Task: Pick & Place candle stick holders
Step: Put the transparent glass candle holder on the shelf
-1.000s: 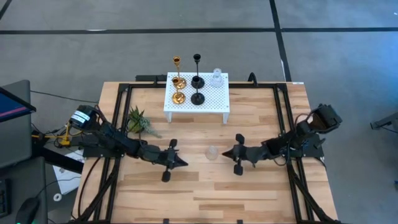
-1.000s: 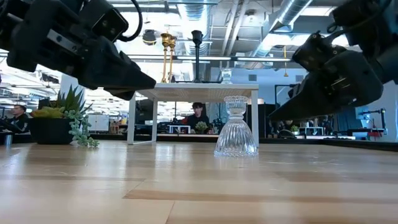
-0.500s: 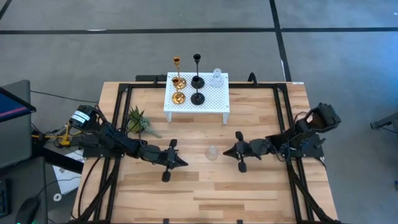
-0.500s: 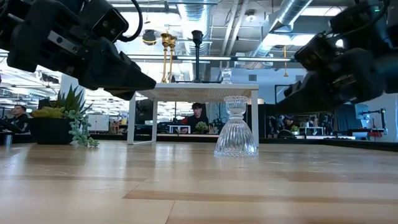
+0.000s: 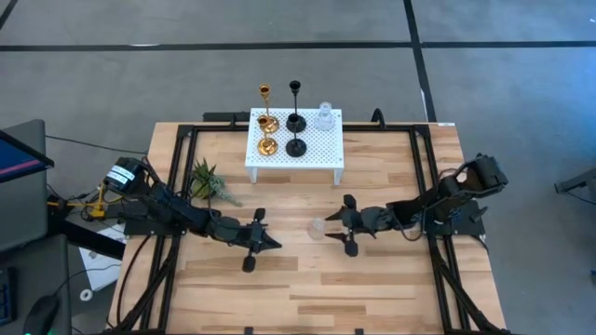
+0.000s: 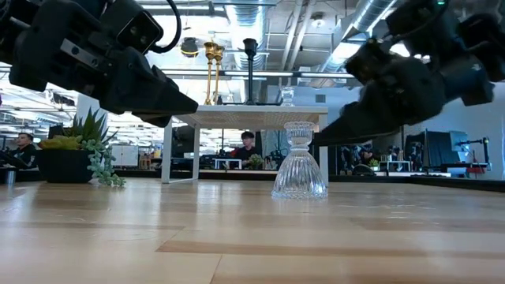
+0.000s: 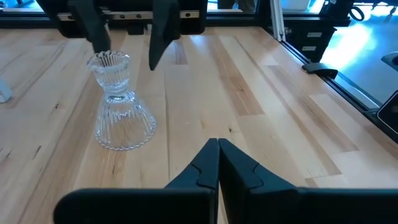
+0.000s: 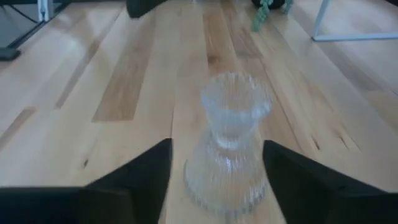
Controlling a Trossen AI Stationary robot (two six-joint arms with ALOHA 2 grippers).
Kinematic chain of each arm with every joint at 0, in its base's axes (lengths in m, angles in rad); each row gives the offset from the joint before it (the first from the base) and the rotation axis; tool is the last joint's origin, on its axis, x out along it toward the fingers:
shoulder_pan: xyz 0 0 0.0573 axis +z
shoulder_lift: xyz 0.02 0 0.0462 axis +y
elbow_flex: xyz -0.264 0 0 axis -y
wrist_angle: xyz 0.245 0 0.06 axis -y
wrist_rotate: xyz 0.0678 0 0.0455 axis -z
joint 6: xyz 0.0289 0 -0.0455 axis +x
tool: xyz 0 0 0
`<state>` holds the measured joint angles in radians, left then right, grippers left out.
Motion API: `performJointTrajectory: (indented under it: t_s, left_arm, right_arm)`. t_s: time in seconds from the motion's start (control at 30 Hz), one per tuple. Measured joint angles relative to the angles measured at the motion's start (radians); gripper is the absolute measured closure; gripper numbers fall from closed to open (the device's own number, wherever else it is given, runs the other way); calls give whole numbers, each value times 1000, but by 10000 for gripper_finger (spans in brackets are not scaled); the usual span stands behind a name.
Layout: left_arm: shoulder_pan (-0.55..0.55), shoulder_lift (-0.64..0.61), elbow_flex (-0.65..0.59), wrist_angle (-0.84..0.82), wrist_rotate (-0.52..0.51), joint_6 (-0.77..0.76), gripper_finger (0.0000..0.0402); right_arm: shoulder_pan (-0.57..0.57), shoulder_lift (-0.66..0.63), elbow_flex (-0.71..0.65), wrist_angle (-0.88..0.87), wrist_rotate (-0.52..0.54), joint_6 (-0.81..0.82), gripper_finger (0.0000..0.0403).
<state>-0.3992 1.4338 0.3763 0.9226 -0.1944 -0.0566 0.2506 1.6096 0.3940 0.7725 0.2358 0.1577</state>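
A clear glass candle stick holder [image 5: 317, 228] stands upright on its wide ribbed base in the middle of the table, also plain in the low view [image 6: 300, 162]. My right gripper [image 5: 330, 228] is open just to its right. In the right wrist view its fingers [image 8: 149, 171] stand on either side of the glass holder [image 8: 229, 146] without touching it. My left gripper [image 5: 272, 244] hovers shut to the holder's left, holding nothing. Two gold, two black and one more clear holder stand on a white perforated stand [image 5: 317, 149] at the far edge.
A small green plant [image 5: 207, 181] sits at the left, near my left arm. The white stand on its legs [image 6: 245, 118] rises behind the glass holder. Black frame rails [image 5: 424, 186] run along the table's sides. Bare wood lies along the near edge [image 5: 307, 298].
My right gripper has moved toward the table's left, up to the glass holder, and has opened from shut, so its fingers now flank the holder. The holder has stayed in place.
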Motion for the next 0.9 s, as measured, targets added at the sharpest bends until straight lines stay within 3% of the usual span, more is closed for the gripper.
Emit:
performJointTrajectory:
  t_s: [0.1, 0.23, 0.57, 0.9]
  left_arm:
    - [0, 0, 0, -2, 0, 0, 398]
    - [0, 0, 0, -2, 0, 0, 398]
    - [0, 0, 0, -2, 10, -3, 398]
    - [0, 0, 0, -2, 10, -4, 398]
  right_arm:
    - [-13, 35, 41, -2, 0, 0, 130]
    - [-36, 104, 84, -7, 0, 0, 114]
    - [-50, 257, 194, -3, -29, 0, 112]
    - [-51, 276, 224, -1, -28, -2, 134]
